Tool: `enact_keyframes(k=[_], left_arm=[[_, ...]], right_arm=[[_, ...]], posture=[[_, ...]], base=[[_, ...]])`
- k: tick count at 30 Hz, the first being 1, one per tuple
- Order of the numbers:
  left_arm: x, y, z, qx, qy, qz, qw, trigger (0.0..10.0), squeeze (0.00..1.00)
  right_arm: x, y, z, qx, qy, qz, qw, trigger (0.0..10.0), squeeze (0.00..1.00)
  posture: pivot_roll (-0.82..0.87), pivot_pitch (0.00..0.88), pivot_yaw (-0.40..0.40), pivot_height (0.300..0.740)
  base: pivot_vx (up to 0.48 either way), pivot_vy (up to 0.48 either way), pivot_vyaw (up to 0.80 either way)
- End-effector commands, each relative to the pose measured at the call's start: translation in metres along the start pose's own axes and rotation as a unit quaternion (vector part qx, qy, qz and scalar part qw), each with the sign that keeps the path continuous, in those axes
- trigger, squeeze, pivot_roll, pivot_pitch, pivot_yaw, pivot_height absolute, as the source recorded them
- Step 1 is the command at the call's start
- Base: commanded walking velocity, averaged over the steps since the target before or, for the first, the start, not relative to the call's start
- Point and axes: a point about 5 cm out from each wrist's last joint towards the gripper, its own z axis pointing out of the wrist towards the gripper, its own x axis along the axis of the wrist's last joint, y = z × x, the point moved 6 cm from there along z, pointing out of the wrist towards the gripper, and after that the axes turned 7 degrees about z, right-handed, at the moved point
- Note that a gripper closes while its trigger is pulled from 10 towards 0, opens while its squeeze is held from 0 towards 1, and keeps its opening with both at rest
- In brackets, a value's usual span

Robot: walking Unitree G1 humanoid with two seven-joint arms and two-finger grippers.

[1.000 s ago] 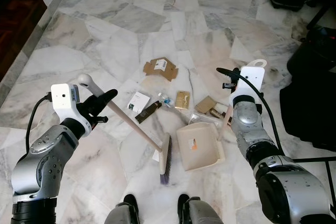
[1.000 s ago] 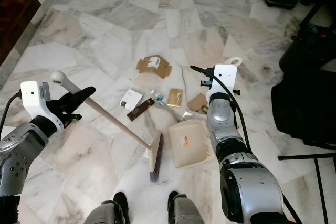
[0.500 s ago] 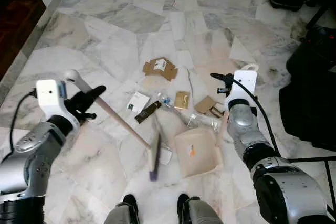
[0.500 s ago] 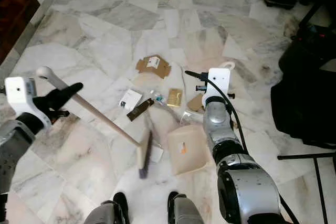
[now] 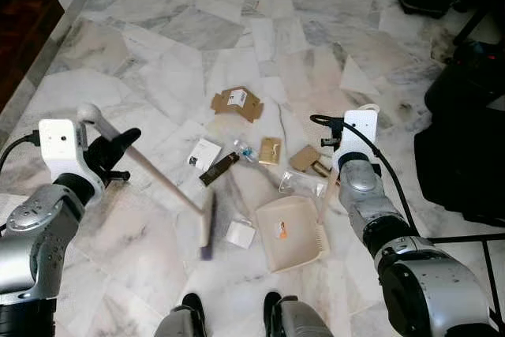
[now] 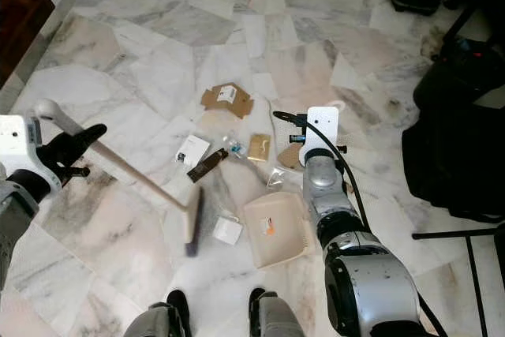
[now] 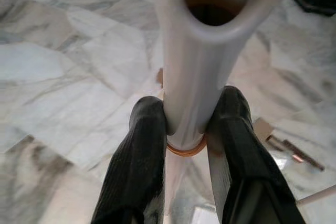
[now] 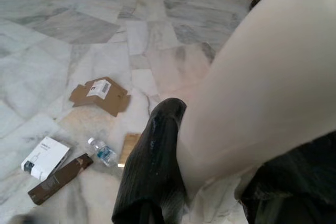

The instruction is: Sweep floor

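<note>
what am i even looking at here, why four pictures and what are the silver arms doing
It is a humanoid robot sweeping a marble floor. Two pictures come from cameras in its head, looking down; the other two come from cameras on each wrist, looking along the black fingers. The left gripper is shut on a broom, seen up close in the left wrist picture. The right gripper grips the cream handle of a dustpan. On the floor lie torn cardboard, a small bottle, a white box and a few wrappers.

Both head eyes look steeply down at the marble floor (image 5: 197,45); wrist cameras sit close behind their jaws.
</note>
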Motion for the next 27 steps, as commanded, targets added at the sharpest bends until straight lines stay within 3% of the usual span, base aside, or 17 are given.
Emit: enact_keyframes(k=[1,8,14,21,27], left_arm=[[-0.002,-0.004,-0.003,0.005,-0.001,0.015,1.0,10.0,0.0],[-0.014,-0.004,-0.005,0.004,-0.022,0.036,0.999,10.0,0.0],[-0.02,0.0,-0.002,-0.003,-0.032,0.037,0.999,10.0,0.0],[-0.028,0.004,-0.001,-0.016,-0.047,0.035,0.998,10.0,0.0],[-0.048,0.014,-0.001,-0.041,-0.083,0.035,0.995,10.0,0.0]], right_arm=[[-0.038,-0.004,-0.009,0.013,-0.068,-0.018,0.997,10.0,0.0],[-0.035,-0.007,-0.009,0.023,-0.064,-0.034,0.997,10.0,0.0],[-0.056,-0.019,-0.015,0.061,-0.111,-0.066,0.99,10.0,0.0],[-0.058,-0.024,-0.017,0.072,-0.115,-0.069,0.988,10.0,0.0],[-0.059,-0.025,-0.017,0.077,-0.12,-0.071,0.987,10.0,0.0]], posture=[[-0.06,0.316,-0.053,0.74],[-0.06,0.318,-0.053,0.74],[-0.06,0.319,-0.055,0.74],[-0.07,0.319,-0.054,0.74],[-0.07,0.321,-0.052,0.74]], base=[[0.0,0.0,0.0],[0.0,0.0,0.0],[0.0,0.0,0.0],[0.0,0.0,0.0],[0.0,0.0,0.0]])
